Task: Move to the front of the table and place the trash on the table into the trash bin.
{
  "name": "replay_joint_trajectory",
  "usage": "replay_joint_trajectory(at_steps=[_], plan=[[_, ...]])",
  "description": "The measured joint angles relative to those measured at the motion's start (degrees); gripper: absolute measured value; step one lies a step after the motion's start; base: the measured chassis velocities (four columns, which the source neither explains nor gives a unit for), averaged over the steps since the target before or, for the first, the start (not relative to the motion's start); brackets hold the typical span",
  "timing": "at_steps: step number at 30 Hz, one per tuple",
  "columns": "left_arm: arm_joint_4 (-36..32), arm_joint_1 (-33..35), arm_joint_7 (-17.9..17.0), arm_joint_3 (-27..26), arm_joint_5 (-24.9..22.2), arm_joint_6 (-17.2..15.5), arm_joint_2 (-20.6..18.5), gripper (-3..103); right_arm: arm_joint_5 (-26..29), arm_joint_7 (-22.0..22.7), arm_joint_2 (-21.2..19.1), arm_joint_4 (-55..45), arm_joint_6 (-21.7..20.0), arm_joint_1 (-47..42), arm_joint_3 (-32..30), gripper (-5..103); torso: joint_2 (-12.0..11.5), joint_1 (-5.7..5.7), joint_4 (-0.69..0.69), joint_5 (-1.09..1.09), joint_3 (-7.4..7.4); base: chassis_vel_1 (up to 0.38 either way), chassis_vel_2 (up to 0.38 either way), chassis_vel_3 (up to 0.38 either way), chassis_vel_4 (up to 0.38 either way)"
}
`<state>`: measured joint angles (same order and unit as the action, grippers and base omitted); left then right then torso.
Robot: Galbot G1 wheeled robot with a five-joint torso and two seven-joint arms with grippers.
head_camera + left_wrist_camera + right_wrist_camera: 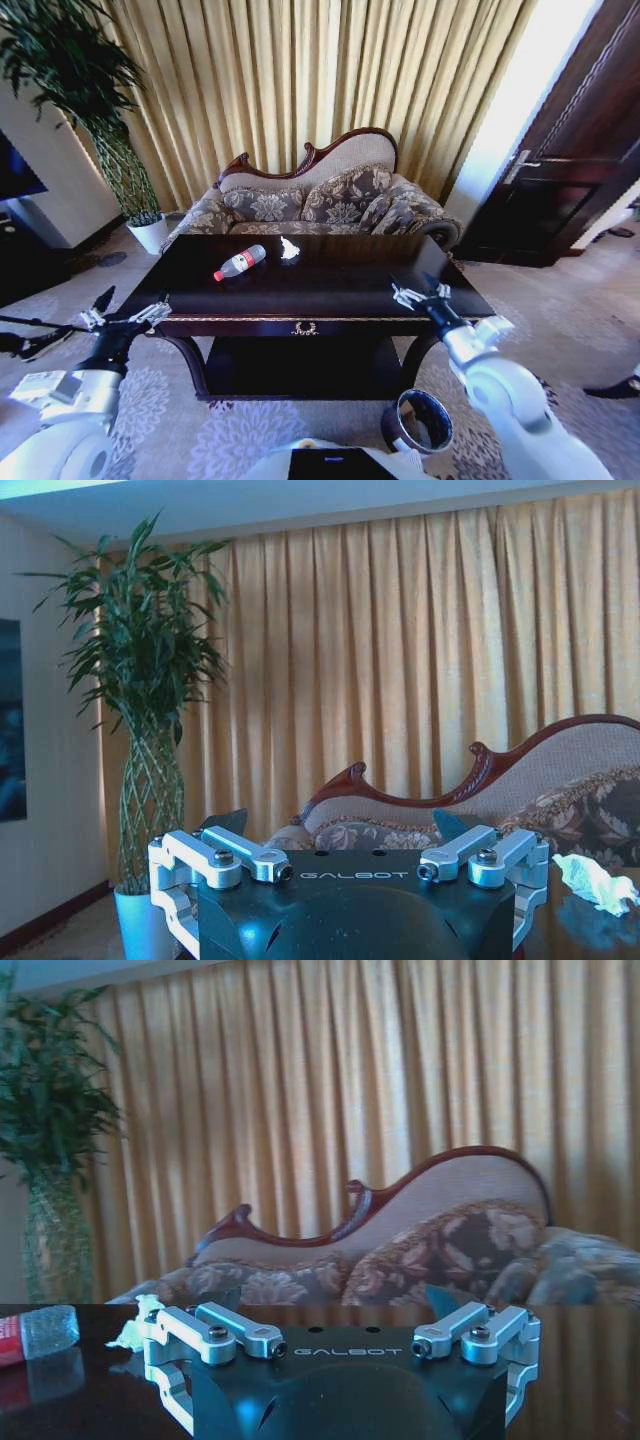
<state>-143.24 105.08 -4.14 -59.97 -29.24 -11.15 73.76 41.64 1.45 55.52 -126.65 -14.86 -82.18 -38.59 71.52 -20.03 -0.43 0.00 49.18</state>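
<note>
The dark glossy table (330, 300) stands right in front of me. On its far left part lies the trash: a clear plastic bottle (240, 262) with a red cap, on its side, and a crumpled white tissue (290, 249) just right of it. The round dark trash bin (420, 421) with a silvery rim sits on the carpet by the table's near right leg. My left gripper (133, 301) hovers open off the table's near left corner. Over the near right edge, my right gripper (418, 286) is open too. The left wrist view shows the tissue (595, 880); the right wrist view shows the bottle (35, 1332) and tissue (135, 1327).
An ornate patterned sofa (320, 205) stands close behind the table, before gold curtains. A tall plant in a white pot (150, 232) is at the back left. A dark door (570, 170) is at the right. Patterned carpet surrounds the table.
</note>
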Motion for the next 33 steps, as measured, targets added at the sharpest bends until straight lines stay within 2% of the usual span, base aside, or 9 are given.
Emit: replay_joint_trajectory(at_steps=[2, 6, 8, 13, 14, 18, 21, 27, 33], plan=[[0.0, 0.0, 0.0, 0.2, 0.3, 0.0, 0.5, 100, 0.7, 0.0, -0.9, 0.8, -0.3, 1.7, 1.0, 100, 0.0, 0.00, 0.02, -0.01, 0.00, 0.000, 0.000, 0.000, 0.000], [0.0, -0.3, 0.0, 0.6, 1.6, 0.0, 1.7, 100, 3.1, 0.5, -4.0, 4.7, -1.8, 10.9, 9.9, 100, 0.0, 0.00, -0.01, -0.01, 0.00, 0.000, 0.000, 0.000, 0.000], [0.0, -0.3, 0.0, 0.5, 1.6, 0.0, 1.7, 100, 3.4, 0.8, -4.3, 5.2, -2.1, 12.6, 11.9, 100, 0.0, 0.00, -0.01, 0.00, 0.00, 0.000, 0.000, 0.000, 0.000], [0.0, 0.3, -0.2, 0.1, 1.6, 0.0, 2.0, 100, 4.2, 1.3, -5.0, 10.0, -3.1, 25.1, 23.8, 100, 0.0, 0.00, -0.02, 0.00, 0.00, 0.000, 0.000, 0.000, 0.000], [0.0, 0.3, -0.2, 0.1, 1.6, 0.0, 2.0, 100, 4.2, 1.3, -5.0, 10.0, -3.1, 25.1, 23.8, 100, 0.0, 0.00, -0.02, 0.00, 0.00, 0.000, 0.000, 0.000, 0.000], [0.0, 1.0, -0.2, -0.1, 1.5, 0.6, 2.0, 100, 4.2, 1.6, -3.0, 16.6, -3.1, 35.7, 34.0, 100, 0.0, 0.00, 0.00, -0.01, 0.00, 0.000, 0.000, 0.000, 0.000], [0.0, 1.4, -0.3, -0.3, 1.4, 1.0, 2.1, 100, 4.1, 1.6, -1.5, 19.5, -3.1, 39.4, 38.1, 100, 0.0, 0.00, 0.00, -0.02, 0.01, 0.000, 0.000, 0.000, 0.000], [0.0, 1.7, -0.3, -0.8, 1.2, 1.1, 2.1, 100, 4.1, 2.2, 1.5, 24.1, -3.1, 45.2, 42.7, 100, 0.0, 0.00, -0.01, -0.02, 0.00, 0.000, 0.000, 0.000, 0.000], [0.0, 1.5, -0.4, -1.0, 1.2, 1.1, 2.2, 100, 5.5, 4.6, 4.4, 28.6, -5.2, 52.3, 47.3, 100, 0.0, -0.01, -0.01, -0.03, 0.00, 0.000, 0.000, 0.000, 0.000]])
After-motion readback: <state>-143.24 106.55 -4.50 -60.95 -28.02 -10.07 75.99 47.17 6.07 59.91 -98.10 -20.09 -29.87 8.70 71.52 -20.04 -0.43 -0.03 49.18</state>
